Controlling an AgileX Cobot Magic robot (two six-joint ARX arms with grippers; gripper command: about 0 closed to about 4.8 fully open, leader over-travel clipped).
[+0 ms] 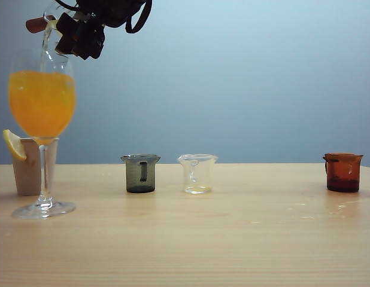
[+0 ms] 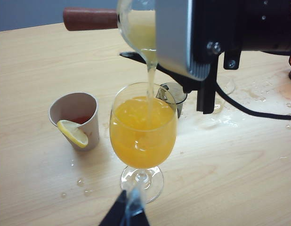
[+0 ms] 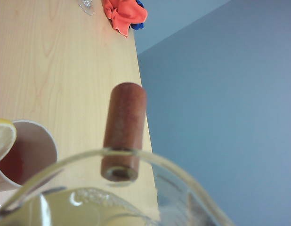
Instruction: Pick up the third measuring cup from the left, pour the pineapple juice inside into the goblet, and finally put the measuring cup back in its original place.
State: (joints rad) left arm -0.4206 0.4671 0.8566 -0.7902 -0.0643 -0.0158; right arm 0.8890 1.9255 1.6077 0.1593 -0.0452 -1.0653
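Note:
The third measuring cup, clear with a reddish-brown handle, hangs tilted above the goblet at the far left. My right gripper is shut on the cup. Pale yellow pineapple juice runs in a thin stream from the cup's lip into the goblet, whose bowl holds orange liquid. More juice lies inside the cup. My left gripper hovers over the table in front of the goblet's foot, its dark fingers together and holding nothing.
A beige cup with a lemon slice stands just behind the goblet. A smoky grey cup, a clear cup and an amber cup stand in a row. Spilled drops wet the table. An orange cloth lies by the edge.

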